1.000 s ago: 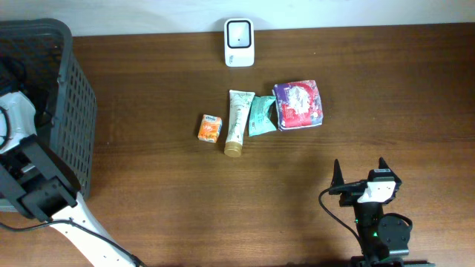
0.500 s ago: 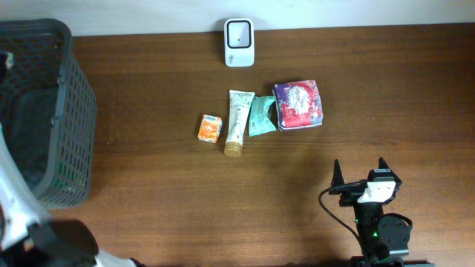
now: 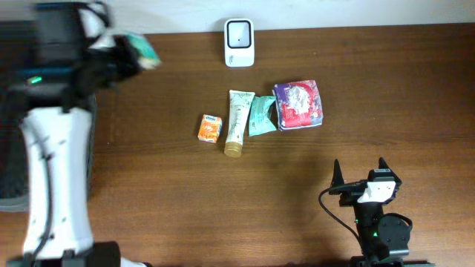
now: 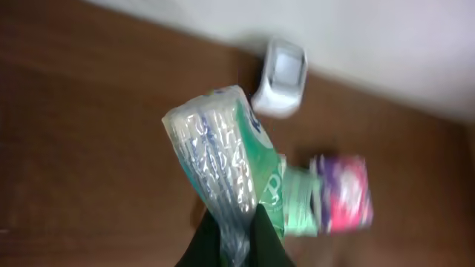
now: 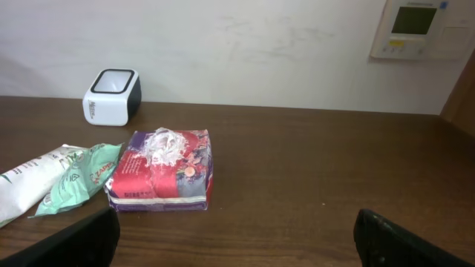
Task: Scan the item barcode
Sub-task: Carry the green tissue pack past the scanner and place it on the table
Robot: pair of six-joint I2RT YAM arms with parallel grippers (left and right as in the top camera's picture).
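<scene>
Holding green pack aloft, left of scanner

Pinched tight in the left pincer (image 4: 233, 231): the clear crimped end of a green plastic pack (image 4: 226, 152), jaws together on the film. Raised off the counter (image 3: 171, 193), over its far left corner, tilted, body of the pack standing up from the grip in the wrist view. Blurred from overhead; no barcode to be made out in either view. Well apart from the white scanner (image 3: 239, 42), off to that unit's left, with the scanner itself at the far edge by the wall. Nearer the middle of the counter, lying in a row: small orange box (image 3: 211, 127), cream tube (image 3: 237, 122) with gold cap toward the front, flat green pouch (image 3: 260, 116) against the tube, purple floral pack (image 3: 298, 104) against the pouch. Parked low at the front right, well apart from all of these: right pincer (image 3: 359, 172), fingers (image 5: 74, 245) spread wide, gripping nothing.
</scene>
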